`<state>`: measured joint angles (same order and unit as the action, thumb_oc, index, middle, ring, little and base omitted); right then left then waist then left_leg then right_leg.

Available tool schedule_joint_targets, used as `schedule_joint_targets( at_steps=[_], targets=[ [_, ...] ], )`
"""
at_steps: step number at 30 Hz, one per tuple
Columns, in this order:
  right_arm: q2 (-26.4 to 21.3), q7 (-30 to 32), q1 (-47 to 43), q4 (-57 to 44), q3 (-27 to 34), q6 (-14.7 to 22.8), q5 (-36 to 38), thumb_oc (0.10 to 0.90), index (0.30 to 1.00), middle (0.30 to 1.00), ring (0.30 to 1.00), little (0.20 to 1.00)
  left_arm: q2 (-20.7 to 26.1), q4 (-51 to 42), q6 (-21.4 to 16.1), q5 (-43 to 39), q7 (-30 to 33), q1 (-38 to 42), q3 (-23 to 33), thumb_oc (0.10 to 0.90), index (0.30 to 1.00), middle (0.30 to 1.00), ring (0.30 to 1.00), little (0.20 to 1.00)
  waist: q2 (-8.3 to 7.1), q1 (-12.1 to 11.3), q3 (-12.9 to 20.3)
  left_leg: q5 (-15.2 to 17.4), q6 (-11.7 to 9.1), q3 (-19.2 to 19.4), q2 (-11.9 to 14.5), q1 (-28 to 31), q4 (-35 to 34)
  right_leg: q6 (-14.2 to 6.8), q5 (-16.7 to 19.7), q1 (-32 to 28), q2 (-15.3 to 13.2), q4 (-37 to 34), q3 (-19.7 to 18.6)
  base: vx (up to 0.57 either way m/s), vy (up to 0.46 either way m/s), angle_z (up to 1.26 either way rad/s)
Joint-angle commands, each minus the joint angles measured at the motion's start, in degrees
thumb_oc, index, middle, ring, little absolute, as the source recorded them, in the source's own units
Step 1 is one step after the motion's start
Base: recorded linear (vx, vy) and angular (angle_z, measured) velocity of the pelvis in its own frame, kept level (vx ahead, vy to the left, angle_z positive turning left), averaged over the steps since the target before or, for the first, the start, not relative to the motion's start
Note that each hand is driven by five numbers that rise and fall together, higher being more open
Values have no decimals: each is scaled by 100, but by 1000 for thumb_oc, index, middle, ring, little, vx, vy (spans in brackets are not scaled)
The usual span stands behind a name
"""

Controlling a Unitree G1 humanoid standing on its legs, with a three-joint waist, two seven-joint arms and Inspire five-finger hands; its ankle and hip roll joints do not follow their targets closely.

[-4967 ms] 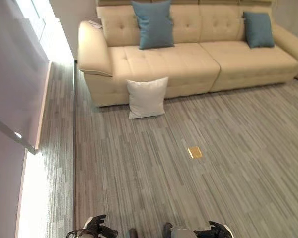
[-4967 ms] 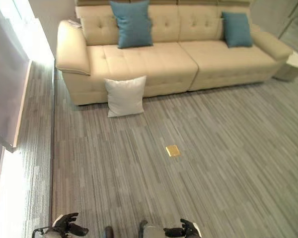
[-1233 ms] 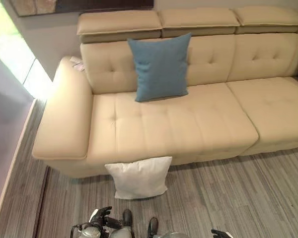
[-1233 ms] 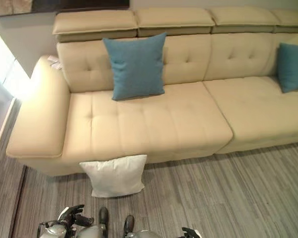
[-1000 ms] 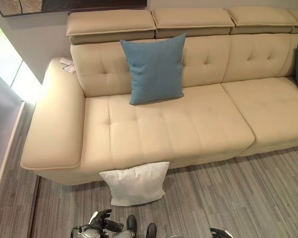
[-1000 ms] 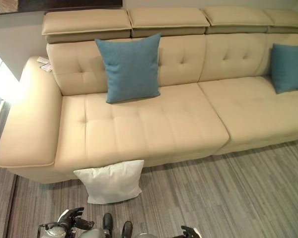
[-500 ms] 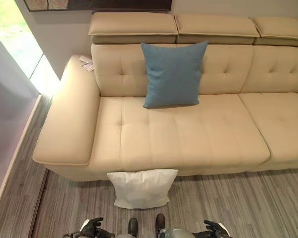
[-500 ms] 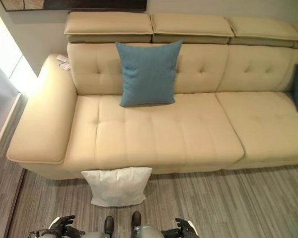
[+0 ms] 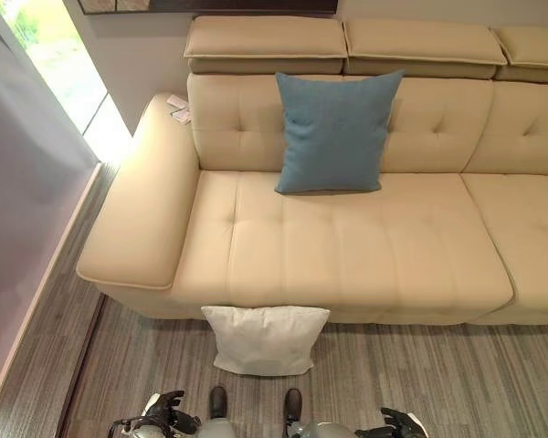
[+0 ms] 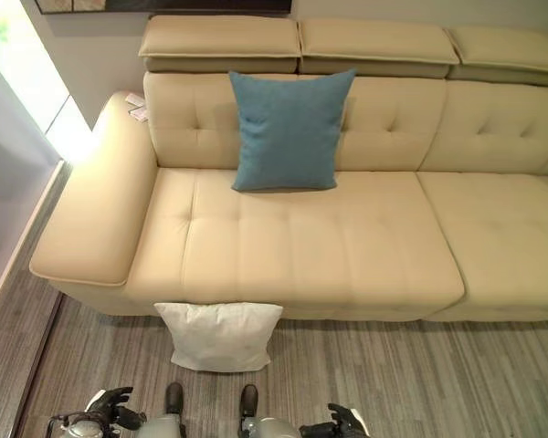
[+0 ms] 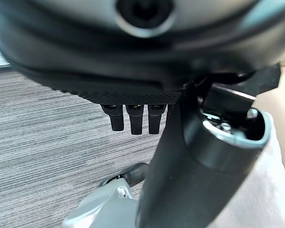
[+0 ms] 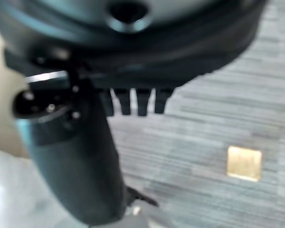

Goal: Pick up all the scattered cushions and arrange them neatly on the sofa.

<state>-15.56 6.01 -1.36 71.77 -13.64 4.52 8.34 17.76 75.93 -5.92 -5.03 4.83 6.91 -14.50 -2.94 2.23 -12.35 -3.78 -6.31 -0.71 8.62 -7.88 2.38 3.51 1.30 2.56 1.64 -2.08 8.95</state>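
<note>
Left hand [image 9: 167,415] and right hand [image 9: 397,425] hung low with relaxed, empty fingers, short of the white cushion [image 9: 266,338].
It leaned on the floor against the sofa [image 9: 365,246] front at 12 o'clock from the robot; a blue cushion [image 9: 334,132] stood upright against the backrest beyond. A one-sided pinch could have let the soft cushion sag and slip, or pushed it flat against the sofa base.
</note>
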Motion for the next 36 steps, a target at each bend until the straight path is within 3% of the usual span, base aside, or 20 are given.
schedule_joint_targets(
  at_steps=[1,6,11,13,16,18,20,24,25,26,27,29,30,32,33,36],
  targets=[
    [-248,115,39,-32,96,135,128,800,900,900,900,900,-244,-190,-95,-18,-65,-6,-100,800,900,900,900,900,-77,60,180,410,227,83,-261,-193,534,-690,-798,-166,-473,566,-542,94,222,-27],
    [-197,144,-156,-317,74,172,299,800,900,900,900,900,-60,-397,-174,-185,12,164,-79,800,900,900,900,900,-213,2,31,829,426,384,-447,-491,1102,-912,-642,195,-822,859,-784,17,238,-37],
    [-225,213,-376,-774,40,296,427,800,900,900,900,900,115,-507,-257,-326,145,159,60,800,900,900,900,900,-242,-59,-133,1027,584,617,-473,-647,1299,-1059,-509,584,-959,1092,-880,-48,161,-38],
    [-295,321,-572,-1076,-67,409,388,800,900,900,900,900,225,-684,-400,-641,275,157,224,800,900,900,900,900,-238,-168,-293,1071,614,771,-433,-737,1319,-1112,-375,826,-1084,1208,-593,-67,92,-31],
    [-361,396,-651,-1278,-87,489,371,800,900,900,900,900,288,-824,-510,-793,380,217,249,800,900,900,900,900,-236,-177,-404,1041,606,742,-489,-858,1364,-1109,-342,948,-1087,1202,-482,-67,5,-30],
    [-455,517,-778,-1474,-93,596,427,800,900,900,900,900,326,-1100,-628,-956,496,300,230,800,900,900,900,900,-210,-175,-517,1043,600,708,-574,-1125,1454,-1088,-321,1061,-1107,1125,-429,-110,-26,29],
    [-582,747,-1109,-1603,-163,692,425,800,900,900,900,900,387,-1437,-777,-1109,683,539,171,800,900,900,900,900,-150,-157,-667,973,597,636,-648,-1658,1610,-1014,-298,1601,-1056,1291,-628,-171,-36,24],
    [-641,972,-1437,-1781,-141,798,595,800,900,900,900,900,437,-1727,-908,-1313,869,823,107,800,900,900,900,900,-88,-156,-752,883,583,571,-629,-2267,1817,-916,-334,2292,-1037,1634,-590,-109,-53,8],
    [-694,1181,-1651,-1996,-88,900,680,800,900,900,900,900,481,-1869,-1007,-1444,1037,1038,88,800,900,900,900,900,-35,-145,-803,1011,520,469,-583,-2560,1969,-921,-497,2616,-1029,1821,-564,-81,-60,5],
    [-695,1182,-1661,-2000,-82,900,680,800,900,900,900,900,483,-1871,-1007,-1444,1039,1050,91,800,900,900,900,900,-48,-132,-804,823,558,503,-599,-2641,1922,-893,-346,2689,-1051,1772,-540,-99,-136,11],
    [-816,1442,-1891,-2253,-66,1028,639,800,900,900,900,900,522,-2075,-1112,-1519,1209,1289,37,800,900,900,900,900,4,-116,-892,947,484,419,-557,-2997,2085,-892,-536,3071,-1036,2000,-537,-145,-91,15],
    [-879,1581,-2007,-2392,-56,1080,553,800,900,900,900,900,541,-2142,-1134,-1508,1281,1409,9,800,900,900,900,900,32,-92,-900,919,473,401,-537,-3223,2127,-883,-541,3317,-1037,2082,-531,-104,-84,15],
    [-1056,2080,-2239,-2669,-162,1117,0,800,900,900,900,900,595,-2295,-1210,-1454,1484,1618,-6,800,900,900,900,900,65,-37,-961,838,439,348,-507,-3695,2212,-870,-540,3840,-1013,2244,-564,-128,-81,8],
    [-1055,2303,-2291,-2801,-163,1178,-219,800,900,900,900,900,605,-2364,-1256,-1342,1640,1705,-33,800,900,900,900,900,89,-10,-925,795,431,322,-498,-3928,2225,-865,-538,4092,-1011,2320,-572,-113,-81,5],
    [-1059,2767,-2608,-2762,-200,1213,-434,800,900,900,900,900,599,-2345,-1339,-1299,1884,1984,-112,800,900,900,900,900,126,26,-943,711,409,302,-458,-4295,2231,-865,-522,4521,-996,2419,-596,-67,-54,4],
    [-1050,2921,-2857,-2726,-304,1176,-566,800,900,900,900,900,589,-2317,-1343,-1334,1961,2166,-151,800,900,900,900,900,171,45,-898,634,405,278,-444,-4622,2214,-864,-503,4895,-989,2481,-666,-54,-61,-1]
  ],
)
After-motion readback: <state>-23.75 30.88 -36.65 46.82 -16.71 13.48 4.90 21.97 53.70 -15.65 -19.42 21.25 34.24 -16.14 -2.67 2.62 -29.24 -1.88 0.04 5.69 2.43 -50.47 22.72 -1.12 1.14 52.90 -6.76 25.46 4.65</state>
